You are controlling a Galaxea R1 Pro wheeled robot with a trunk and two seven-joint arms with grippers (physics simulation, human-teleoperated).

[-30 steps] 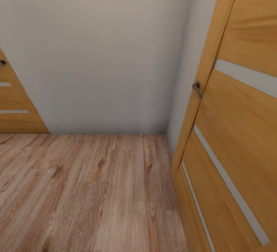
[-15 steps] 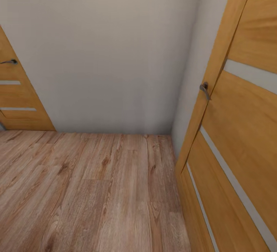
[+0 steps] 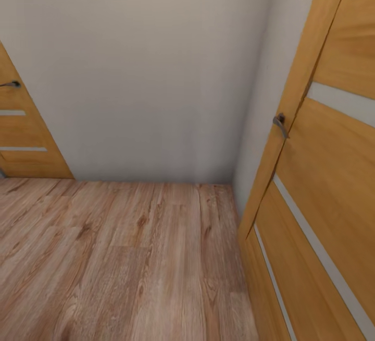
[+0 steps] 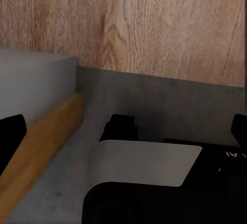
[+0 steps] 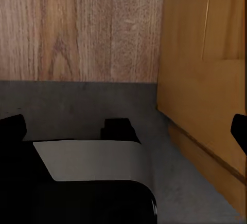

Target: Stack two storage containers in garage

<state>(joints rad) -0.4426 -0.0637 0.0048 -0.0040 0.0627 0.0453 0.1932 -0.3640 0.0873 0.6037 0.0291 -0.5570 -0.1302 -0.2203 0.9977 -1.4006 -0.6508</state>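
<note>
Head view frames a plain pale wall (image 3: 146,70) met by a wood-plank floor (image 3: 120,257), with an open wooden door (image 3: 323,184) carrying a metal lever handle (image 3: 280,123) at the right and a second wooden door (image 3: 21,132) at the left. Dark grey floor (image 4: 154,100) meeting the planks is seen in both wrist views, above the robot's dark base (image 4: 154,183). Black fingertips of the left gripper (image 4: 126,131) and right gripper (image 5: 123,131) are seen well apart at the frame edges, with nothing held between them; the storage containers cannot be located.
</note>
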